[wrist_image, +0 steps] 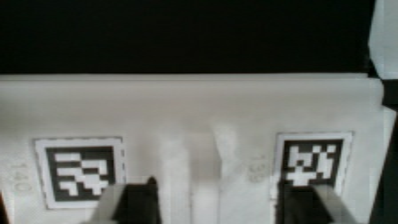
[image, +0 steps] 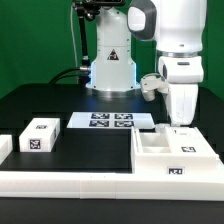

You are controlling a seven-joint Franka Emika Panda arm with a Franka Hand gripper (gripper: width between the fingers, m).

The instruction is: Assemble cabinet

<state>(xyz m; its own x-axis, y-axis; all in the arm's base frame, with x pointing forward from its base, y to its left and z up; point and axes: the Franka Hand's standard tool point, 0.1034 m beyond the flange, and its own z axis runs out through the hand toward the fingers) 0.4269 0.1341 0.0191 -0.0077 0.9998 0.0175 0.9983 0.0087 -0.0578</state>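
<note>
In the exterior view the cabinet [image: 172,158] lies on the dark worktop [image: 90,150], just off the marker board [image: 110,122] toward the exterior view's right and nearer the camera. The gripper [image: 180,124] is down at the cabinet's far edge. In the wrist view the fingers [wrist_image: 134,200] stand slightly apart astride a white ridge between the cabinet's two tags; whether they pinch it I cannot tell.
</note>
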